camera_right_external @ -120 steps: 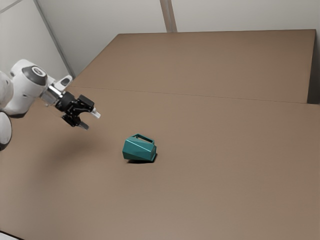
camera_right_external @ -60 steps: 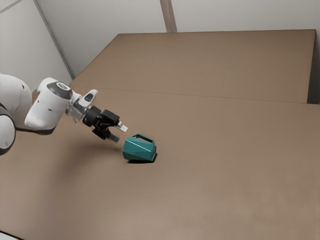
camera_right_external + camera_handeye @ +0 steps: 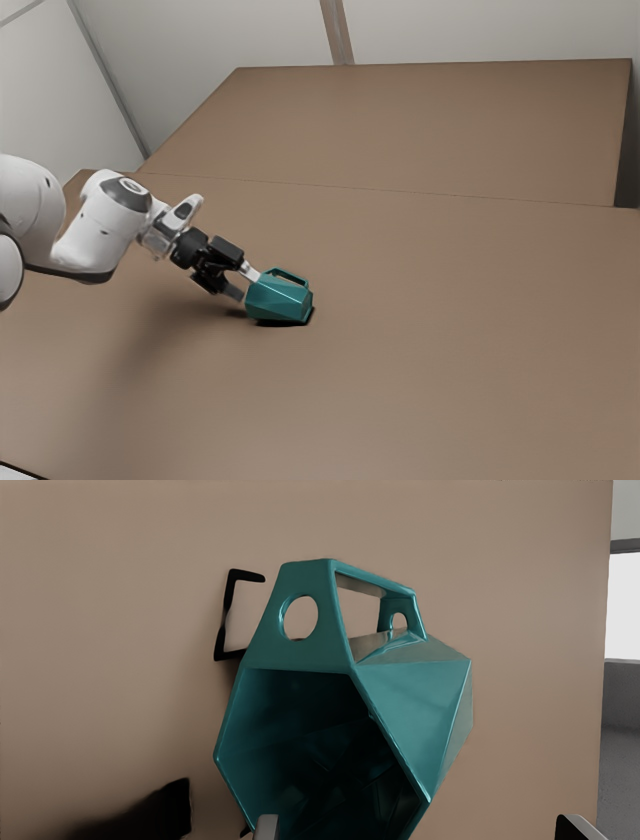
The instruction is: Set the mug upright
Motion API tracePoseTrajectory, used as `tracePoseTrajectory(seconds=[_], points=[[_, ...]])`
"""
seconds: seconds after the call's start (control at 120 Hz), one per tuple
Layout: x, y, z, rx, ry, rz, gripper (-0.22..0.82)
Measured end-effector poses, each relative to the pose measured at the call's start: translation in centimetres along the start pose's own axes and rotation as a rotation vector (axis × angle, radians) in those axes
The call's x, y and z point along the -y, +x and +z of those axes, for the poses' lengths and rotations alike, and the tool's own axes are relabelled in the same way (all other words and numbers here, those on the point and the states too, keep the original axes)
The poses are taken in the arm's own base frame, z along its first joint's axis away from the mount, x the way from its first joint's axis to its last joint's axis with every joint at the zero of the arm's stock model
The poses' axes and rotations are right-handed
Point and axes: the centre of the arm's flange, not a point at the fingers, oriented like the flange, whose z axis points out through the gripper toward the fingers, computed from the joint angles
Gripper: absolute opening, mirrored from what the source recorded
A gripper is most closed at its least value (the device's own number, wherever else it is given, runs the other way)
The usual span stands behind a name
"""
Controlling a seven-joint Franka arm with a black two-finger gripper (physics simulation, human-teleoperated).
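Note:
In the exterior view my gripper (image 3: 244,284) is at the mug's open end, its fingers parted. The teal faceted mug (image 3: 279,299) lies on its side on the brown table, handle upward, its base toward the exterior view's right. In the wrist view the mouth of the mug (image 3: 410,710) faces the hand. There my open gripper (image 3: 417,825) has one fingertip in front of the mug's opening and the other out past the mug's outer wall, over bare table. Whether the first fingertip is inside the mouth I cannot tell.
The brown table (image 3: 450,330) spreads around the mug. A wall (image 3: 480,30) stands behind its far edge. In the wrist view a dark shadow of the hand falls on the table beside the mug.
Over the last second my gripper has come down and toward the exterior view's right, up to the mug; in the latest half second it dropped slightly. The mug has not moved.

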Motion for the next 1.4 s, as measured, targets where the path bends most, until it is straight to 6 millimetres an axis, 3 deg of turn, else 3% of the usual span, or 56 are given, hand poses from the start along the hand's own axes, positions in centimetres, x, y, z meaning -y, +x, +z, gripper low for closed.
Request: tracePoseTrajectory(seconds=[0.425, 0.892, 1.4], points=[[-0.2, 1.0, 1.8, -0.049, 0.001, 0.008, 0.6], [-0.1, 0.1, 4.1, -0.077, -0.058, -0.038, 0.6], [-0.1, 0.1, 4.2, -0.082, -0.059, -0.04, 0.19]])
